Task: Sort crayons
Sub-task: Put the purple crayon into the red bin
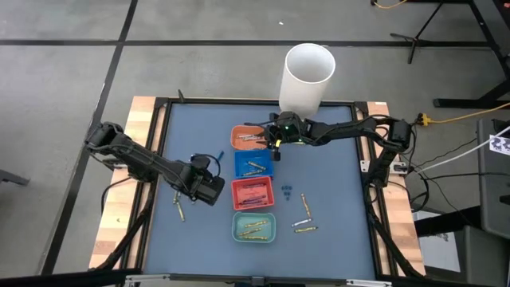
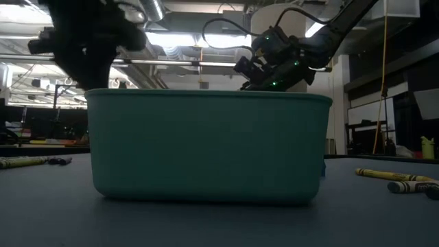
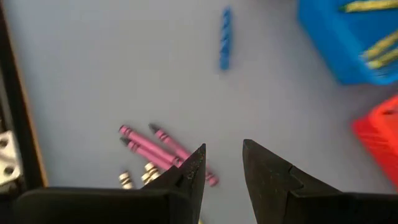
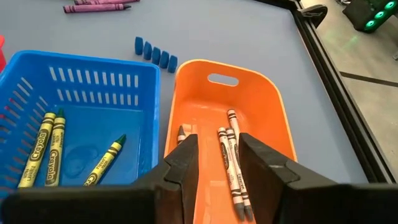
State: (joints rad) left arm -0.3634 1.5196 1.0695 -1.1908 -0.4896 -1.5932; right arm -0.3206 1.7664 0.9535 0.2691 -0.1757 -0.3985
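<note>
crayons in orange tray: three or so pale grey/white paper-wrapped crayons (image 4: 231, 167) lying lengthwise on the floor of the orange plastic tray (image 4: 267, 99), bunched side by side; one more tip shows beside the near finger
crayons in blue tray: three yellow-wrapped crayons (image 4: 48, 148) in the blue slotted plastic tray (image 4: 93, 81), two together at one side, one (image 4: 106, 160) apart and tilted
crayons in red and teal trays: a few dark/purple sticks in the red tray (image 1: 253, 193); yellow ones in the teal tray (image 1: 254, 227)
loose crayons, left side: magenta crayons (image 3: 152, 149) lying together on the blue-grey mat, with yellow ones (image 3: 127, 180) just beside them; one blue crayon (image 3: 225, 46) alone, near the blue tray
loose crayons, right side: a few yellow crayons (image 1: 303, 222) on the mat right of the teal tray; small blue pieces (image 1: 287, 190) near the red tray
right gripper: right gripper (image 4: 216, 163) directly over the orange tray, fingers spread with a gap, pinching nothing; crayons lie below the gap
left gripper: left gripper (image 3: 221, 168) well above the mat left of the red tray, fingers apart, empty
tray row: orange, blue, red, teal in a line down the table's middle, touching or nearly so
white cylinder: tall white tube (image 1: 307, 78) upright at the far edge, behind the orange tray
table: blue-grey mat (image 1: 343, 183) in a black frame with wooden side strips
</note>
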